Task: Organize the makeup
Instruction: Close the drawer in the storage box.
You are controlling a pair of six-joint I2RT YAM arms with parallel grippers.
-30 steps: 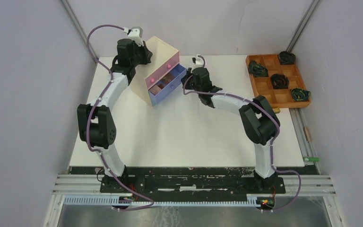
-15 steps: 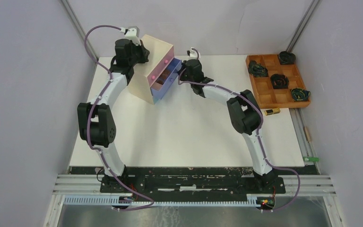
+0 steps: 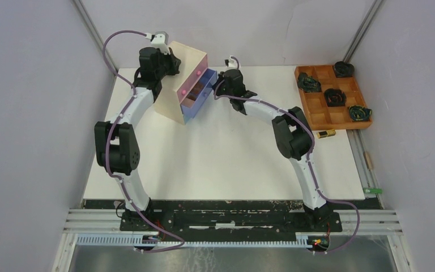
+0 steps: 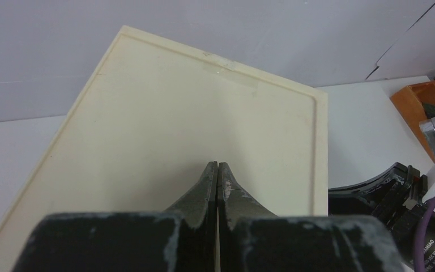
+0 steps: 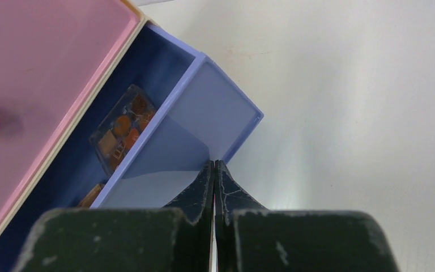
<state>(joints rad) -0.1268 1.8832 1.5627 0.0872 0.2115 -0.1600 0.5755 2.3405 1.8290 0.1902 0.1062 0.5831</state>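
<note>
The pale wooden chest stands at the table's back left, and its top fills the left wrist view. My left gripper is shut and empty, its tips resting on the chest top. The blue drawer stands partly open below the pink drawer. My right gripper is shut and empty, its tips against the blue drawer's front panel. A brown palette lies inside the drawer, with a second one beside it. A gold tube lies by the tray. The other makeup is hidden.
The orange-brown wooden grid tray with dark coiled objects sits at the back right. A small green thing lies on the rail off the table's right edge. Grey walls close in at the back and sides.
The chest has turned and shifted left under my left gripper. My right gripper has moved up and left against the blue drawer, which now sticks out less.
</note>
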